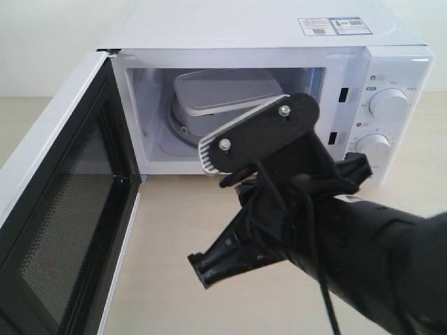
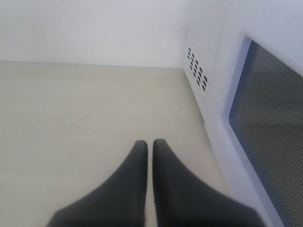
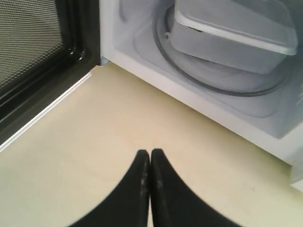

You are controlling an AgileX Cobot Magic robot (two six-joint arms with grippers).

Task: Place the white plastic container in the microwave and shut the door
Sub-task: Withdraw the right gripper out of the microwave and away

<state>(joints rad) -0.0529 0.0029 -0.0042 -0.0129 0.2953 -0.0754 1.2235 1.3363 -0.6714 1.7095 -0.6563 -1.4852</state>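
Since translucent white rectangular plastic container (image 1: 223,94) is sitting inside white countertop microwave (image 1: 279,35), left gripper (image 2: 149,144) is hovering pinched closed, empty, beside open white mesh-windowed door (image 1: 63,209), likely for push; right gripper (image 3: 150,153) likewise closed, empty.

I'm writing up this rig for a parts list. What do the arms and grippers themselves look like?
Both the left gripper and right gripper have smooth, matte black fingers tapering to rounded tips. The right arm is black too, carrying a flat black oval plate with two silver screws and a white ribbed edge, plus a thin black cable. No markings show.
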